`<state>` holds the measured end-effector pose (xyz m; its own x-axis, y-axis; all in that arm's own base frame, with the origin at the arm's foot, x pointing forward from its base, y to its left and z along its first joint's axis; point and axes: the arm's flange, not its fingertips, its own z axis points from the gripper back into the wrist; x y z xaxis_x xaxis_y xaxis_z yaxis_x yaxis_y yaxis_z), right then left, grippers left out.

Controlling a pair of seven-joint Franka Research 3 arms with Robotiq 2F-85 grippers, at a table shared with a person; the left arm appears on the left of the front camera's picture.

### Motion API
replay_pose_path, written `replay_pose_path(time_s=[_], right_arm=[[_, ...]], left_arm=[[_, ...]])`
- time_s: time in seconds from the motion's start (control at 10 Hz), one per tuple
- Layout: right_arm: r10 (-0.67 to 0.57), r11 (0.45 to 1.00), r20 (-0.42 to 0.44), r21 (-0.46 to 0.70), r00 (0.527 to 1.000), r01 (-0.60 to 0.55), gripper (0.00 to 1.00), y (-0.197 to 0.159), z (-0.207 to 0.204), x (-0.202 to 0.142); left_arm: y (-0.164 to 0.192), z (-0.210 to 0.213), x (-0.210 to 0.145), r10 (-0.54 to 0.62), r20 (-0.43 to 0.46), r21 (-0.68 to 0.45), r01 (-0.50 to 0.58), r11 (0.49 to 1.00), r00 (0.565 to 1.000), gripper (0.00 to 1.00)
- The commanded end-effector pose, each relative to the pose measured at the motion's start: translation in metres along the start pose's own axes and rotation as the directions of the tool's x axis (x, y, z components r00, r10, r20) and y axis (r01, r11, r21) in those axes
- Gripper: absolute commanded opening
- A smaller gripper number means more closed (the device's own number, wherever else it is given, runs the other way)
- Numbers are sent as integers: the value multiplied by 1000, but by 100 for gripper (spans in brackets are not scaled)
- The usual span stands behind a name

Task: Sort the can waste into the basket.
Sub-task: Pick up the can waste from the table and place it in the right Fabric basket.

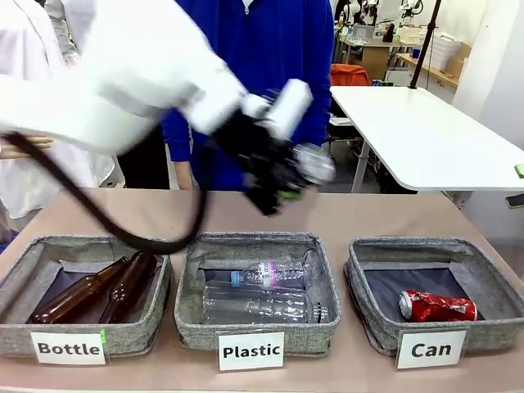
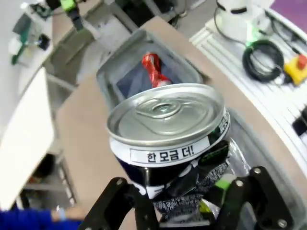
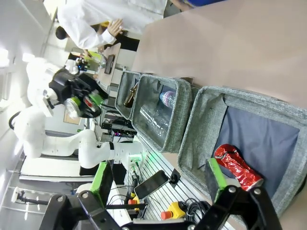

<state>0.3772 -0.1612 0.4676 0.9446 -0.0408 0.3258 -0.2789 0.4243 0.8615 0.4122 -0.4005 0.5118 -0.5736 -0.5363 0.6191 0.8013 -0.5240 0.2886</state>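
- left arm (image 1: 139,74) is chunky glossy white, with a black cable (image 1: 98,214) looping off behind the pincer
- left gripper (image 2: 180,203): black body, round screws near the fingertips, green pads inside
- right gripper (image 3: 158,191): same black fingers, green pads
- person (image 1: 262,49) across: blue top

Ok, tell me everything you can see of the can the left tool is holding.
The dark and silver can is metal, with a silver lid and intact pull tab, a white band of Korean print under the rim, and a dark, crumpled lower body. The left tool is shut on that crushed part, green pads against it, lid facing the wrist camera. It hangs in the air above the table, nothing else touching it, with the Can basket and its red can beyond.
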Motion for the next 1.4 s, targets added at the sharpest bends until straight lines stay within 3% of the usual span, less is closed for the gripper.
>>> replay_pose_path(time_s=[0.0,0.2,0.3,0.5,0.7,0.8,1.1,1.2,1.3], right_arm=[[-13,1000,138,-22,990,16,100,11,38,-20],[1,996,271,-83,963,22,100,9,97,-64],[2,991,292,-127,956,36,100,-1,113,-84],[-4,989,325,-139,946,52,100,-24,150,-126],[-5,985,367,-160,930,69,100,-34,155,-140],[-23,985,349,-154,937,82,100,-22,161,-138],[-23,985,349,-154,937,82,100,-22,161,-138],[-23,985,349,-154,937,82,100,-22,161,-138],[-23,985,349,-154,937,82,100,-22,161,-138]], left_arm=[[66,-65,27,-9,70,-141,18,990,998,0],[106,-131,66,-5,39,-159,12,987,999,0],[123,-159,83,32,-29,-154,-36,987,999,0],[135,-211,102,61,-39,-202,-67,977,997,0],[151,-227,104,69,-25,-159,-72,985,997,0],[108,-217,94,60,-38,-167,-66,984,997,0],[115,-231,95,68,-29,-162,-72,984,997,0],[108,-229,95,33,-66,-133,-41,990,997,0],[106,-228,95,31,-54,-139,-38,990,998,57]])
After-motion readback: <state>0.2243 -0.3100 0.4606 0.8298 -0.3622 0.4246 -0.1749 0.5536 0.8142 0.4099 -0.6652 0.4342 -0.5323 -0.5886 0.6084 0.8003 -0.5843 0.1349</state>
